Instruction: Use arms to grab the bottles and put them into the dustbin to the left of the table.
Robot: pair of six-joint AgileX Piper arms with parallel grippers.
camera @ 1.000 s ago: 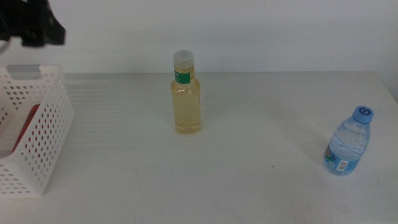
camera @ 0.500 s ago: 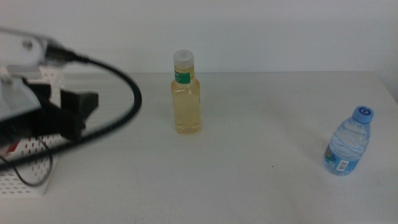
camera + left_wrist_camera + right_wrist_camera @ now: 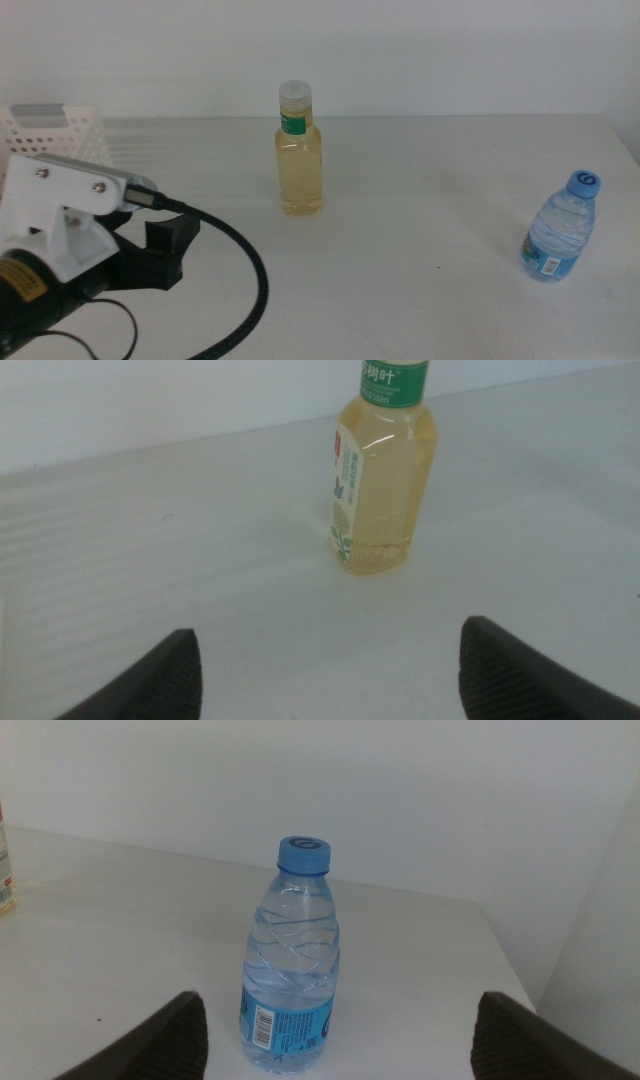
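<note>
A tall clear bottle [image 3: 300, 165] of pale yellow liquid, white cap and green collar, stands upright at the table's [image 3: 420, 200] middle back. My left gripper [image 3: 175, 250] is well above the table at the front left, open, its jaws pointing toward that bottle [image 3: 385, 500] with bare table between them. In its wrist view the left gripper [image 3: 330, 680] holds nothing. A short water bottle [image 3: 558, 235] with a blue cap stands at the right edge. The right gripper [image 3: 340, 1045] is open and faces this bottle [image 3: 295, 960] from a short way off; it is outside the middle view.
The white perforated dustbin [image 3: 50, 125] stands at the far left, mostly covered by the left arm's white housing [image 3: 55, 230] and black cable [image 3: 250, 290]. A white wall rises behind the table.
The left arm has swung from above the dustbin down and to the right, and now hangs well above the table in front of the dustbin. Both bottles have stayed put.
</note>
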